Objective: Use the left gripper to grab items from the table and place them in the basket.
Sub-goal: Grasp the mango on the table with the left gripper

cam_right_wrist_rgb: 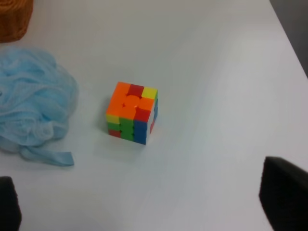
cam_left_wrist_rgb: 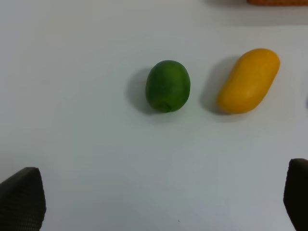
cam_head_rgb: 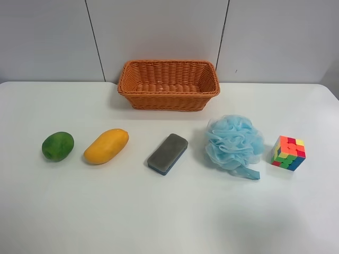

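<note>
Nearest my wrist cameras, the left gripper [cam_left_wrist_rgb: 159,199] and right gripper [cam_right_wrist_rgb: 147,199] both had jaws wide apart above the table [cam_head_rgb: 169,217]. Beyond, I saw green fruit [cam_head_rgb: 58,146], mango [cam_head_rgb: 106,146], sponge [cam_head_rgb: 168,153], pouf [cam_head_rgb: 234,142] and cube [cam_head_rgb: 288,152] in a row; farthest stood the basket [cam_head_rgb: 168,101].

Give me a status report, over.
Left gripper open, empty; right gripper open, empty. Orange woven wicker basket empty, round green fruit untouched on white table. Nothing in the way.
</note>
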Robot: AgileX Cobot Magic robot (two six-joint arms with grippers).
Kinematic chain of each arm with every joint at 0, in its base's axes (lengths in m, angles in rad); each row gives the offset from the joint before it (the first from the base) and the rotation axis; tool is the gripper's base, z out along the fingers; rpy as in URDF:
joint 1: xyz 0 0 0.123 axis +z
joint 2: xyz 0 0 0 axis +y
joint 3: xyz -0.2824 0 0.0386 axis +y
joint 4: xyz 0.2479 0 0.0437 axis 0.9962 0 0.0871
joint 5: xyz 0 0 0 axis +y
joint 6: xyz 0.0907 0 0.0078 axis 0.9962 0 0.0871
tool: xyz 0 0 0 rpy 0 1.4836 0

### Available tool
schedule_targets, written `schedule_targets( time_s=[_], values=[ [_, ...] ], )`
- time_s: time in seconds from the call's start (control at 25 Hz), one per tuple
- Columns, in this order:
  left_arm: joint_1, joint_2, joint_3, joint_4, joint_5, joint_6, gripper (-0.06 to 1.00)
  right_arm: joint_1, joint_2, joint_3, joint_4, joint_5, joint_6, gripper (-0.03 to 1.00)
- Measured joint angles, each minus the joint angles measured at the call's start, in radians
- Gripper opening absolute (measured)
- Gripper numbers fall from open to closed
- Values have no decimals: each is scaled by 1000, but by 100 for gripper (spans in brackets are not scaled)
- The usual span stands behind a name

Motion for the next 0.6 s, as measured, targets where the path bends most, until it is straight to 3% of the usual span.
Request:
schedule_targets(
  time_s=[0.36, 0.6],
  values=[
    [-11, 481, -186, -48, -32, 115, 99, 0, 0, 0, 0, 0, 0, 99],
    [-153, 696, -216, -36, -119, 125, 99, 0, 0, 0, 0, 0, 0, 99]
  ],
)
